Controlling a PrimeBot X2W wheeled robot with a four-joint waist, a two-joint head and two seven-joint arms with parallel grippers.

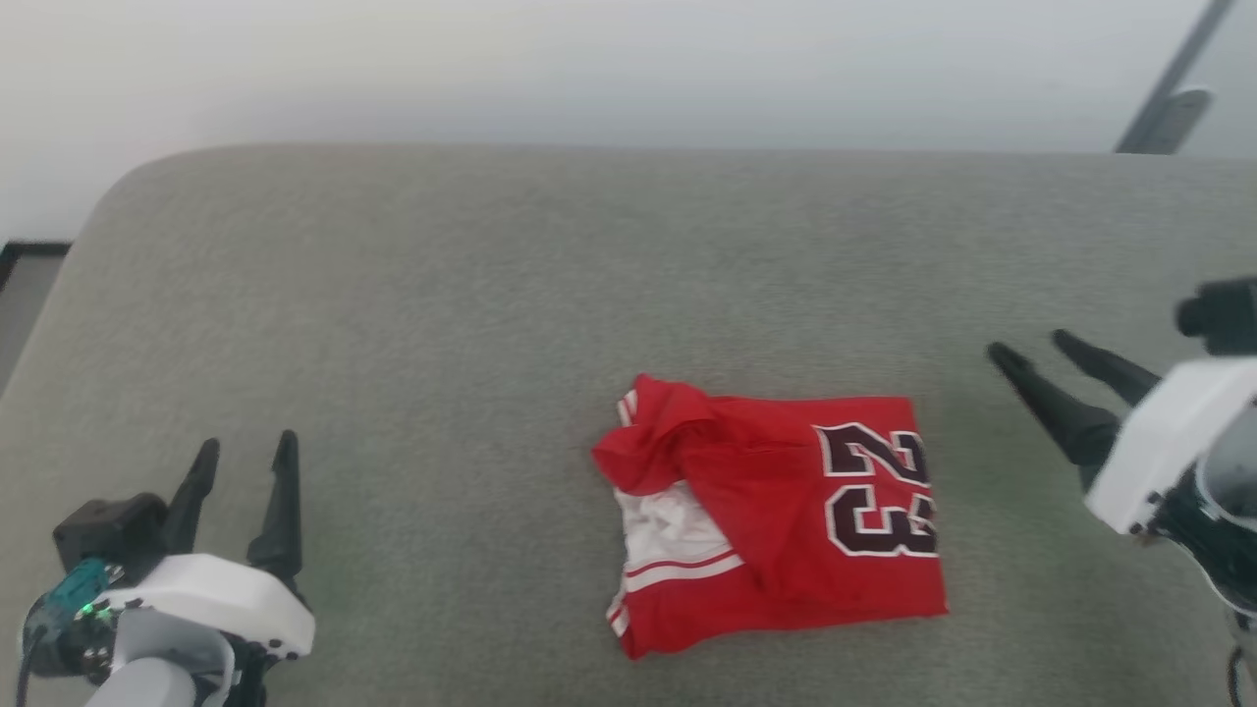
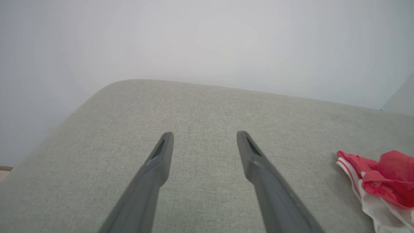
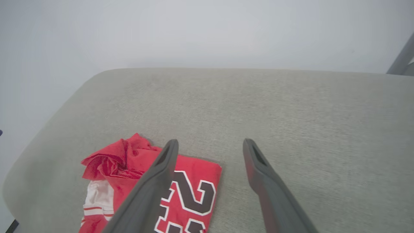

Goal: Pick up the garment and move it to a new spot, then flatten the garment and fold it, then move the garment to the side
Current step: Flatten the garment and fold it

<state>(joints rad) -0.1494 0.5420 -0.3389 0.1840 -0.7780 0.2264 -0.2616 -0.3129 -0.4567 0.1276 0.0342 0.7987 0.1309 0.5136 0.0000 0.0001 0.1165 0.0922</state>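
1. A pale wall (image 1: 589,59) rises behind everything, far beyond the garment.
2. The worktop (image 1: 442,295), covered in grey-green woven fabric and with a rounded far-left corner, lies under the garment and extends well past it on every side.
3. The garment (image 1: 776,511) is a red jersey folded into a rough rectangle. It lies flat on the worktop, near the front edge and a little right of the middle. Nothing touches it.
4. The right end effector (image 1: 1029,344) hangs to the right of the garment and slightly beyond it, clear of the cloth. Its two dark fingers are spread wide and hold nothing. In its own wrist view (image 3: 211,141) the left finger crosses in front of the garment's (image 3: 194,181) numerals, with bare fabric between the tips.
5. The left end effector (image 1: 247,442) is well off to the garment's left. Its fingers are also spread wide with nothing between them. In its wrist view (image 2: 204,134) the garment's (image 2: 388,174) bunched edge shows at the far right.
6. A dark slanted bar (image 1: 1169,88) stands beyond the garment's far right, against the wall.
7. The black, white-outlined "23" (image 1: 879,491) lies sideways on the garment's right half.
8. A white panel with red-white striped trim (image 1: 673,535) shows at the garment's left edge, below a bunched red fold (image 1: 653,442).
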